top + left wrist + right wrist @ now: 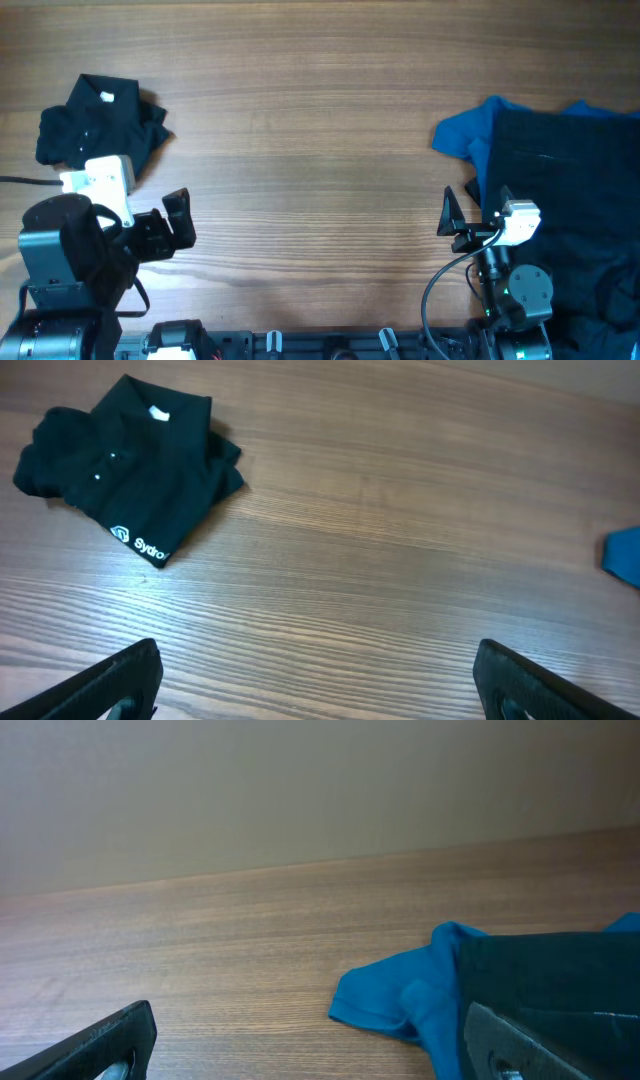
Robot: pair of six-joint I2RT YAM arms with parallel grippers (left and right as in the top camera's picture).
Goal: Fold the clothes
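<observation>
Wood-grain bench (320,120) fills our overhead view, and a plain wall (300,790) shows behind it from the right wrist. At ten o'clock we see the black shirt (100,125) lying as a compact folded bundle, collar up. Its white neck label (157,413) and white hem print (150,545) both show in the left wrist view. Nothing touches it.

At three o'clock lies a heap of other clothes. A blue garment (465,135) pokes out toward the centre with a dark garment (570,180) draped over it, both loose and unfolded. The middle of the bench between the bundle and the heap shows only wood.

We see the left jaws spread wide with nothing between them, moving at about eight o'clock, near the folded shirt but apart from it. The right jaws are likewise wide apart and hold nothing. They sit at about four o'clock, just beside the heap's near edge.

We judge one shirt done and set aside. At least the blue and dark pieces remain, and neither has been picked up yet.
</observation>
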